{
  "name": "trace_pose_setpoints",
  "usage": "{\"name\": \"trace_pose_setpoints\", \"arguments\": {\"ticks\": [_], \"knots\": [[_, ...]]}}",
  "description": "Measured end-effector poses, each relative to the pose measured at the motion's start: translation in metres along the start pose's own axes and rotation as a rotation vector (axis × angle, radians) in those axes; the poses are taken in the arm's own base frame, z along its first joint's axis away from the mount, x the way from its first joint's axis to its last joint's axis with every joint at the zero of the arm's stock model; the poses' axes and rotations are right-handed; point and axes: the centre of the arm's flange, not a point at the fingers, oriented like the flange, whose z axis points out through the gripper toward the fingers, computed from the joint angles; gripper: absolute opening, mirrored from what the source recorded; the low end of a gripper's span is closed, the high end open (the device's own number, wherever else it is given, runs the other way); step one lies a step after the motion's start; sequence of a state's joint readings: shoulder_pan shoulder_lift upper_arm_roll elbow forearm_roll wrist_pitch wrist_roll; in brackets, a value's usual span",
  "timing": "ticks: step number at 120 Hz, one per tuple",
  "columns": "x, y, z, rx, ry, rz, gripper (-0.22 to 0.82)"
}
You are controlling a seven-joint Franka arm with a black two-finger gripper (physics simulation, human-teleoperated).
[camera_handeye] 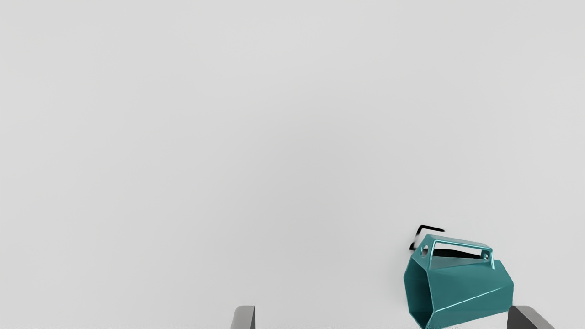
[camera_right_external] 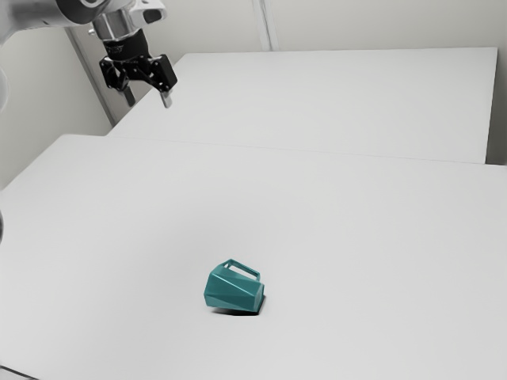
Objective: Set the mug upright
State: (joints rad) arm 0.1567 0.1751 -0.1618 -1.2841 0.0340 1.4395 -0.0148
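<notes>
In the exterior view my gripper (camera_right_external: 148, 101) hangs high at the upper left, well away from the mug. A teal faceted mug (camera_right_external: 234, 290) lies on its side on the white table, its handle on the upper side. In the wrist view the gripper (camera_handeye: 381, 317) is open, its two fingertips wide apart with nothing held. The mug (camera_handeye: 470, 288) appears beyond the fingertips, nearer to one of them, with its open mouth turned toward the other finger's side and its handle raised off the table.
The white table (camera_right_external: 142, 237) spreads under the mug. Behind it, another white surface (camera_right_external: 333, 103) reaches toward pale walls. A thin dark line (camera_right_external: 17, 372) crosses the exterior view's lower left corner.
</notes>
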Motion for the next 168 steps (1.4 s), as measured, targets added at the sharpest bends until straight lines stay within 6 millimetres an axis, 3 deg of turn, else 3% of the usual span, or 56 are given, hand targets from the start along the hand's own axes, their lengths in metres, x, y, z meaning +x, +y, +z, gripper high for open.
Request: {"name": "trace_pose_setpoints", "arguments": {"ticks": [20,67,97,139,168], "knots": [[0.0,0.003,0.017,-0.027,-0.045,-0.005,0.6],[-0.026,0.012,0.163,-0.061,-0.262,-0.028,0.6],[-0.045,0.022,0.23,-0.14,-0.323,-0.062,0.6],[-0.079,0.037,0.287,-0.352,-0.415,-0.174,0.6],[-0.106,0.027,0.287,-0.446,-0.418,-0.249,0.6]]}}
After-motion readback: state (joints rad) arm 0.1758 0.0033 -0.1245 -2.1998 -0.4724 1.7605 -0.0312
